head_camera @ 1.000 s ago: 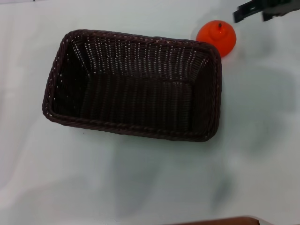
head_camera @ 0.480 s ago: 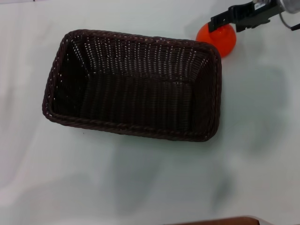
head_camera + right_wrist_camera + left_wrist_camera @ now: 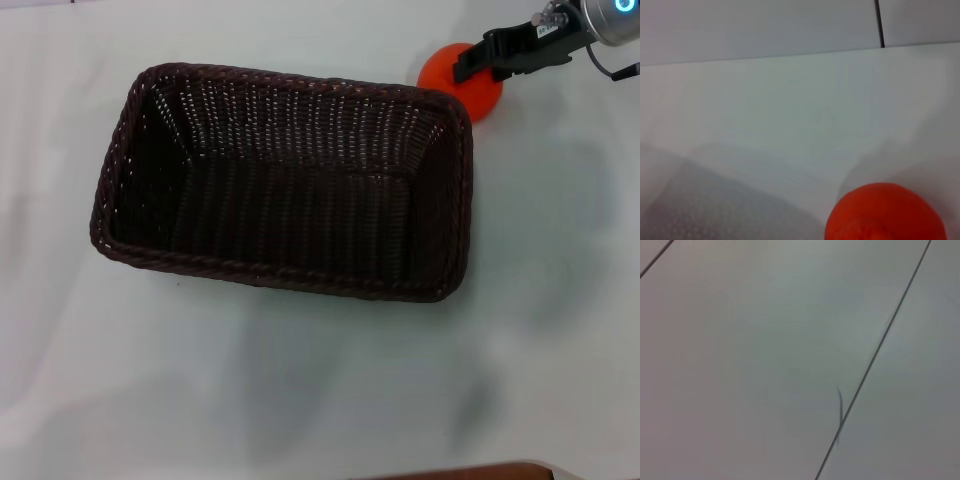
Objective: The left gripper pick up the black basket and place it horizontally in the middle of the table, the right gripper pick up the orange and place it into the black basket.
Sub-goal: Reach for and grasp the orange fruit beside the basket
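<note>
A: Where is the orange [image 3: 470, 88]?
B: Upper right, just beside the basket [image 3: 285, 180] on the table [image 3: 320, 390].
A: And the right gripper [image 3: 495, 58]?
B: Over it. I cannot tell if it grips.

No legible txt, labels, brands or nos. anywhere: none on basket [image 3: 285, 180], orange [image 3: 452, 72], table [image 3: 320, 390].
</note>
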You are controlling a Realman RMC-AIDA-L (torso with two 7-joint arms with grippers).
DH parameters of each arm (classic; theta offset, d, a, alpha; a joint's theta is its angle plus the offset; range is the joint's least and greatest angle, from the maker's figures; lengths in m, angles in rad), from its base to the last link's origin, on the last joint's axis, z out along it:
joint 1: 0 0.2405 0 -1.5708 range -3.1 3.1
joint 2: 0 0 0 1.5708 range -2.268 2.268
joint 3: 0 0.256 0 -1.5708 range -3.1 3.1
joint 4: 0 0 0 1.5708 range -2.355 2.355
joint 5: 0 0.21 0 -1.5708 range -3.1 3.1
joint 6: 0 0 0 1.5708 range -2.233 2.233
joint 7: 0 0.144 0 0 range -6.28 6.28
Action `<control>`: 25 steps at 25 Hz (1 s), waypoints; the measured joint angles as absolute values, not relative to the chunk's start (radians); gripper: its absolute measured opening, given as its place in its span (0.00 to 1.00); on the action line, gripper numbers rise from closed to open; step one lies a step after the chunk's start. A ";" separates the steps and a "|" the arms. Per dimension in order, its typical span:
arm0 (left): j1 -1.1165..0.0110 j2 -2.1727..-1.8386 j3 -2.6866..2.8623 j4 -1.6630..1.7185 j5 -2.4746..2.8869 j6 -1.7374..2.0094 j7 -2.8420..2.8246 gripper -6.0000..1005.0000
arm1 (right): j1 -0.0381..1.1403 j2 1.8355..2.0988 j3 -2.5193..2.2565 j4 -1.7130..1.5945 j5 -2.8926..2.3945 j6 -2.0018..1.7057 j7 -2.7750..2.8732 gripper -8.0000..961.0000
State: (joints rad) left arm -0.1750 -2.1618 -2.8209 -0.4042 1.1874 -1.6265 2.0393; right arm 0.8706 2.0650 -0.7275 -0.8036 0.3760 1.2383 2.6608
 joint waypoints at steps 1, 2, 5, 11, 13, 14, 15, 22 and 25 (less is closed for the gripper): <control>-0.176 -2.162 -2.821 -0.404 1.187 -1.626 2.039 0.73 | 0.871 2.064 -0.729 -0.804 0.375 1.234 2.662 0.76; -0.178 -2.162 -2.821 -0.404 1.187 -1.624 2.040 0.73 | 0.870 2.064 -0.730 -0.803 0.373 1.230 2.663 0.74; -0.180 -2.162 -2.821 -0.404 1.187 -1.621 2.040 0.72 | 0.870 2.062 -0.732 -0.799 0.368 1.221 2.671 0.64; -0.189 -2.161 -2.807 -0.403 1.187 -1.606 2.040 0.72 | 0.868 2.062 -0.732 -0.800 0.367 1.198 2.683 0.37; -0.191 -2.160 -2.806 -0.403 1.187 -1.604 2.040 0.72 | 0.868 2.061 -0.733 -0.801 0.367 1.193 2.683 0.27; -0.192 -2.160 -2.805 -0.403 1.187 -1.603 2.040 0.72 | 0.868 2.061 -0.733 -0.802 0.367 1.190 2.683 0.22; -0.192 -2.160 -2.805 -0.403 1.187 -1.603 2.040 0.71 | 0.868 2.061 -0.733 -0.803 0.367 1.184 2.683 0.17; -0.193 -2.160 -2.806 -0.403 1.187 -1.603 2.039 0.71 | 0.850 2.080 -0.741 -0.902 0.367 1.196 2.679 0.06; -0.191 -2.161 -2.805 -0.403 1.187 -1.604 2.035 0.71 | 0.835 2.086 -0.780 -0.991 0.376 1.246 2.694 0.06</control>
